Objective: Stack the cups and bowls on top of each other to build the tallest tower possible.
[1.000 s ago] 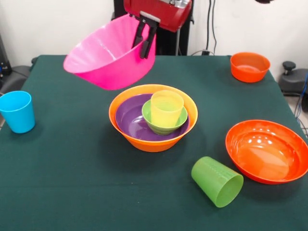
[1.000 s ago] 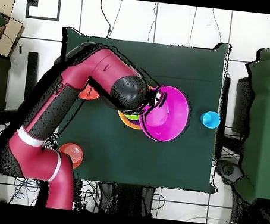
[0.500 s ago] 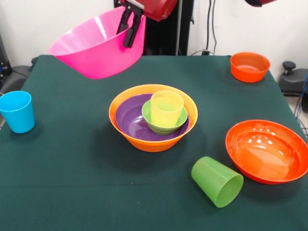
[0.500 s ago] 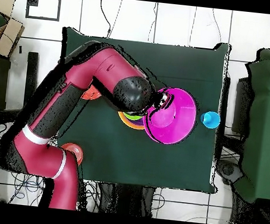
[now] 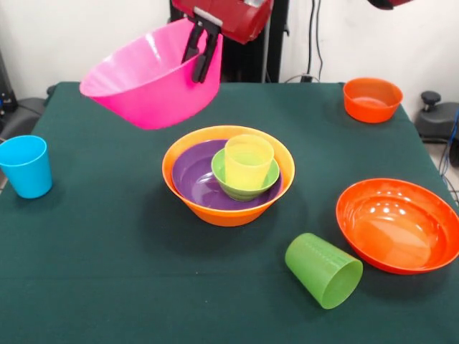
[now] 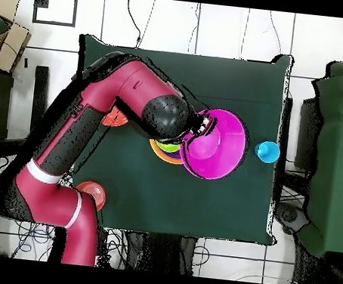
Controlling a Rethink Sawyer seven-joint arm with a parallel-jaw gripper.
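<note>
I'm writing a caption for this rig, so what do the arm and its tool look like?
The arm is thick and rounded, in glossy dark red with black joint sections and two pale bands near its base. Its end housing is red, with a small grey plate. The tool is two slim black fingers, plain and unmarked.

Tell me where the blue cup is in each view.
Front view: blue cup at the left edge, upright on the table.
Overhead view: blue cup near the table's right edge.
Shared landmark: the pink bowl held in the gripper beside it.
</note>
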